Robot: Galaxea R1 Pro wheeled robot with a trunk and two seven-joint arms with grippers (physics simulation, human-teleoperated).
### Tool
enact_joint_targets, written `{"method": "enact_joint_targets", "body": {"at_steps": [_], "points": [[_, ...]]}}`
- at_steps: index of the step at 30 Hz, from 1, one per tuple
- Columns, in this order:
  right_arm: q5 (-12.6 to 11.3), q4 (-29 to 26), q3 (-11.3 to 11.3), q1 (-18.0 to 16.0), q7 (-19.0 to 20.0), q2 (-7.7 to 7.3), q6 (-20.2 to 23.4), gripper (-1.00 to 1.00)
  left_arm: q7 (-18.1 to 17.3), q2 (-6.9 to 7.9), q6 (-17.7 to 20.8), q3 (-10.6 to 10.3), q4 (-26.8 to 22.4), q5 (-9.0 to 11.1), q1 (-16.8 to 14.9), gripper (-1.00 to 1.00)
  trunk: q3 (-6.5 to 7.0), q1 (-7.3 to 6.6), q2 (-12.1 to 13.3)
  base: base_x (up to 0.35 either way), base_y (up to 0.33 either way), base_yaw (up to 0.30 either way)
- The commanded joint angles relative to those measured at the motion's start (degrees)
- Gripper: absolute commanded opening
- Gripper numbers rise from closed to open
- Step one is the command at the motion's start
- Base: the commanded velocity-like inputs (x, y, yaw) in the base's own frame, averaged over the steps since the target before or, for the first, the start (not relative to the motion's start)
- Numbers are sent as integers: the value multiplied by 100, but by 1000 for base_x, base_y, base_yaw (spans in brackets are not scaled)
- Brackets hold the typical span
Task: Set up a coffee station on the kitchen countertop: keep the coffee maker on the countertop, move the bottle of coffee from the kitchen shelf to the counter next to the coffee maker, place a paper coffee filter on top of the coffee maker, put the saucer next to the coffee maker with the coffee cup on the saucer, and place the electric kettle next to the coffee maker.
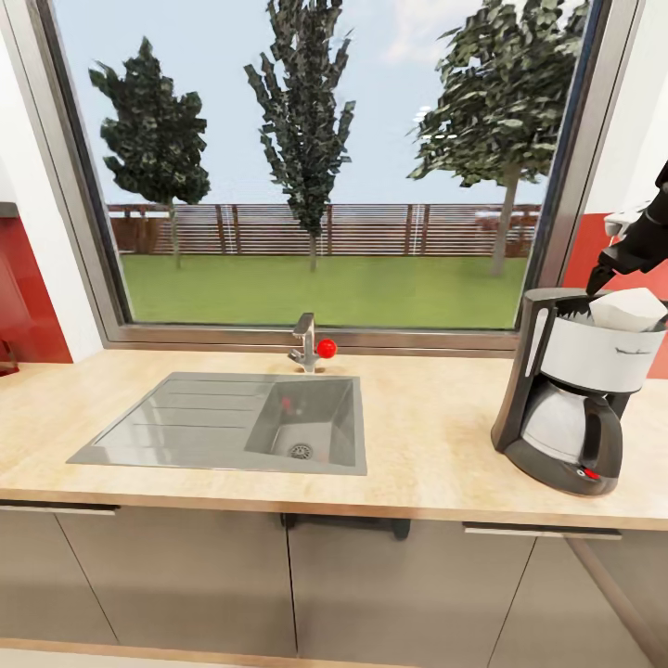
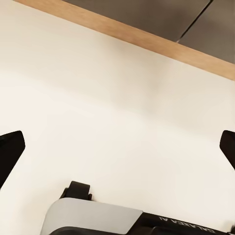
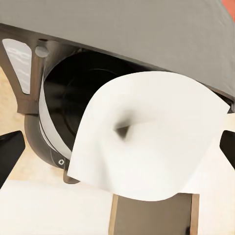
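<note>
The coffee maker (image 1: 575, 390) stands at the right end of the light-wood countertop (image 1: 436, 436), pale carafe in place and red switch at its base. A white paper coffee filter (image 1: 629, 309) sits in its open top. My right gripper (image 1: 623, 269) hangs just above the filter at the head view's right edge. In the right wrist view the filter (image 3: 147, 142) lies over the coffee maker's dark basket (image 3: 63, 112), and the right gripper (image 3: 117, 152) is open with its fingertips wide on either side, not touching the paper. My left gripper (image 2: 117, 152) is open over pale floor, holding nothing.
A grey sink (image 1: 232, 422) with a drainboard is set into the middle of the countertop, with a tap (image 1: 306, 343) and red knob behind it under a large window. Grey cabinet fronts (image 1: 371, 594) run below. A wooden plinth strip (image 2: 147, 36) crosses the left wrist view.
</note>
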Motion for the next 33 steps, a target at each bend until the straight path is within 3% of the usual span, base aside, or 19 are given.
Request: {"method": "enact_joint_targets", "body": {"at_steps": [1, 16, 33], "points": [[57, -14, -11, -1, 56, -2, 46, 100, -1, -4, -6, 8, -8, 47, 1, 100, -6, 0, -3, 0, 0, 0], [64, -18, -18, -1, 56, -2, 50, 100, 0, -4, -3, 8, -12, 52, 1, 100, -6, 0, -3, 0, 0, 0], [60, -54, -57, -1, 58, -13, 50, 100, 6, -4, 3, 8, -6, 52, 1, 100, 299, -373, 678, 0, 0, 0]]}}
